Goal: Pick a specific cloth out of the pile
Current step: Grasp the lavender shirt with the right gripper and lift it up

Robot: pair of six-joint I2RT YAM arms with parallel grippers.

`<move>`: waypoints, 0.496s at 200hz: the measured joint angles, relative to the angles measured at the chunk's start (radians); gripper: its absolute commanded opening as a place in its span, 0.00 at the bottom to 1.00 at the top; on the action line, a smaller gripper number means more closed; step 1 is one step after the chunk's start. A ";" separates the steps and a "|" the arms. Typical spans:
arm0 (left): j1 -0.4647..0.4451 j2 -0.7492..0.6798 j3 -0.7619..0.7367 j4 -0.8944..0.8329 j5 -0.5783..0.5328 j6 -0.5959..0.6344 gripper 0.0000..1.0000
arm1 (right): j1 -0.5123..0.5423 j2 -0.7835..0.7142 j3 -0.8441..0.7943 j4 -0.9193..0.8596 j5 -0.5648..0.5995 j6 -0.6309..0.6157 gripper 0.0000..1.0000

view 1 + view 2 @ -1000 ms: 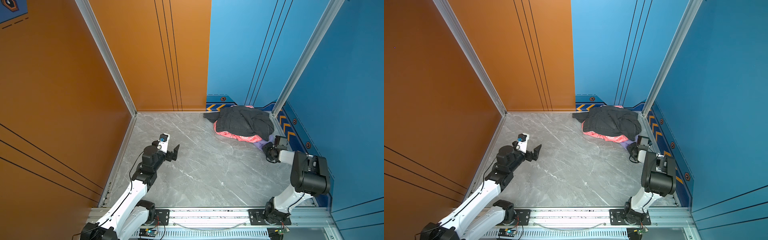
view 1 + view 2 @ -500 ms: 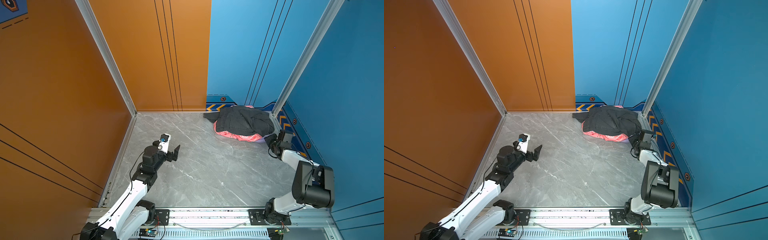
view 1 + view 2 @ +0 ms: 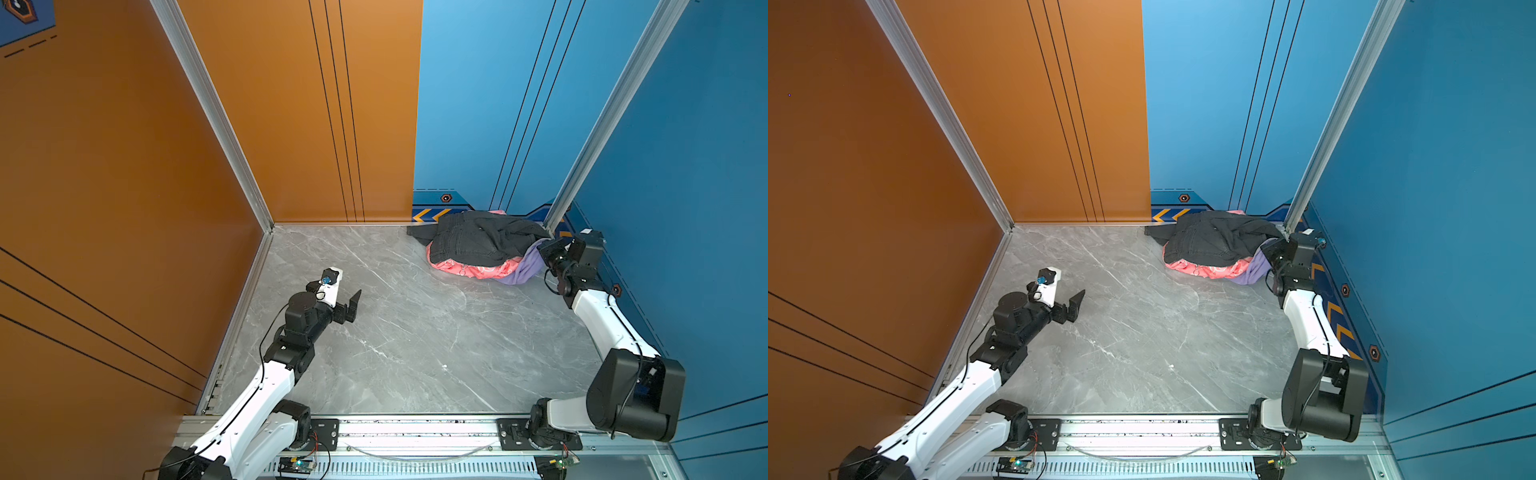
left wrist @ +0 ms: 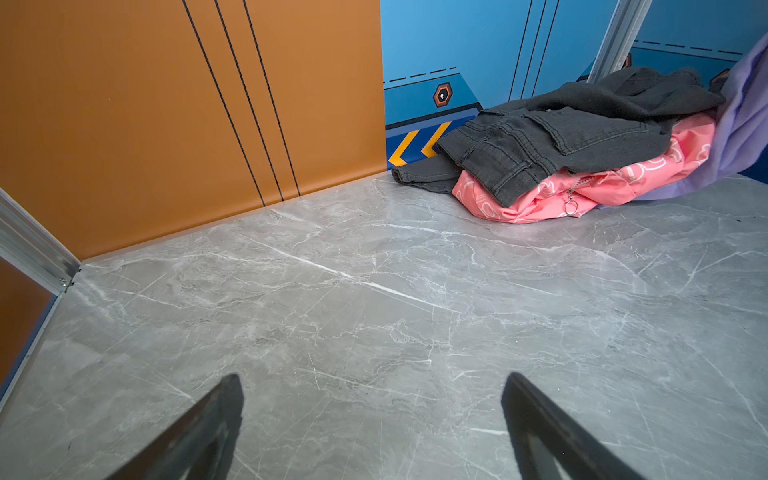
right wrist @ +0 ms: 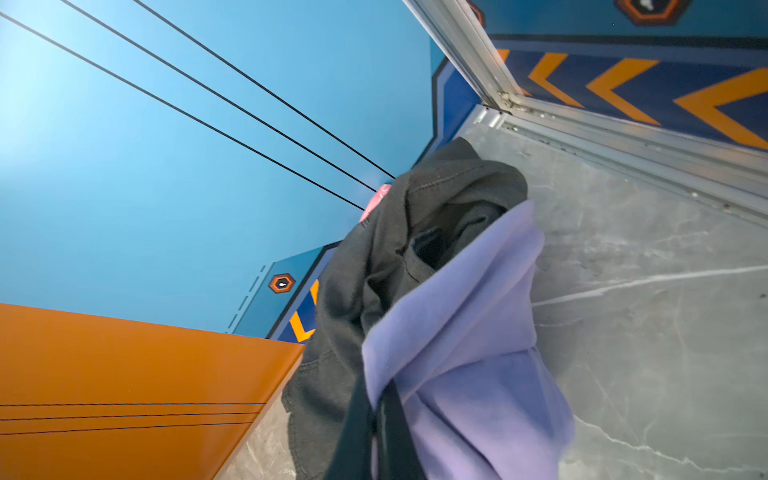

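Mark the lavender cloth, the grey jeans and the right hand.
lavender cloth [image 3: 524, 268], in a top view, on its bunched middle fold.
grey jeans [image 3: 467, 243], in a top view, on the back pocket.
right hand [image 5: 376, 397], right wrist view, between its fingertips, shut on the lavender cloth.

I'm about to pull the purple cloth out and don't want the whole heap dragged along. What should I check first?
1. Right tool shut on lavender cloth: ok.
2. Grip free of jeans: cannot tell.
3. Jeans off the lavender cloth: not ok, they drape over it.
4. Pink garment not lying on the cloth: cannot tell.
5. Left tool open, holding nothing: ok.
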 measured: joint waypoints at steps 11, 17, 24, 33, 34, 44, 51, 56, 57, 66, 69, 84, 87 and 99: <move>0.000 -0.001 0.000 0.000 0.000 0.000 0.98 | 0.007 -0.018 0.019 -0.003 0.004 0.000 0.00; 0.000 -0.001 0.000 0.000 0.000 0.000 0.98 | 0.011 -0.028 0.027 -0.006 0.005 0.000 0.00; 0.000 -0.001 0.000 0.000 0.000 0.000 0.98 | 0.014 -0.040 0.037 -0.009 0.006 0.000 0.00; 0.000 -0.001 0.000 0.000 0.000 0.000 0.98 | 0.019 -0.054 0.047 -0.009 0.013 0.000 0.00; 0.000 -0.001 0.000 0.000 0.000 0.000 0.98 | 0.020 -0.056 0.049 -0.009 0.013 0.000 0.00; 0.000 -0.001 0.000 0.000 0.000 0.000 0.98 | 0.023 -0.068 0.064 -0.010 0.023 -0.001 0.00; 0.000 -0.001 0.000 0.000 0.000 0.000 0.98 | 0.024 -0.074 0.076 -0.011 0.028 -0.001 0.00; -0.001 -0.001 0.000 0.000 0.000 0.000 0.98 | 0.026 -0.079 0.085 -0.011 0.031 -0.002 0.00; -0.001 -0.001 0.000 0.000 0.000 0.000 0.98 | 0.026 -0.079 0.087 -0.011 0.032 -0.002 0.00; -0.002 -0.001 0.000 0.000 0.000 0.000 0.98 | 0.028 -0.086 0.100 -0.011 0.038 -0.003 0.00; -0.002 -0.001 0.000 0.000 0.000 0.000 0.98 | 0.029 -0.089 0.105 -0.011 0.040 -0.005 0.00; -0.003 -0.001 0.000 0.000 0.000 0.000 0.98 | 0.029 -0.097 0.132 -0.016 0.056 -0.012 0.00; -0.003 -0.001 0.000 0.000 0.000 0.000 0.98 | 0.029 -0.098 0.138 -0.016 0.058 -0.012 0.00; -0.005 -0.001 0.000 0.000 0.000 0.000 0.98 | 0.029 -0.102 0.169 -0.017 0.070 -0.020 0.00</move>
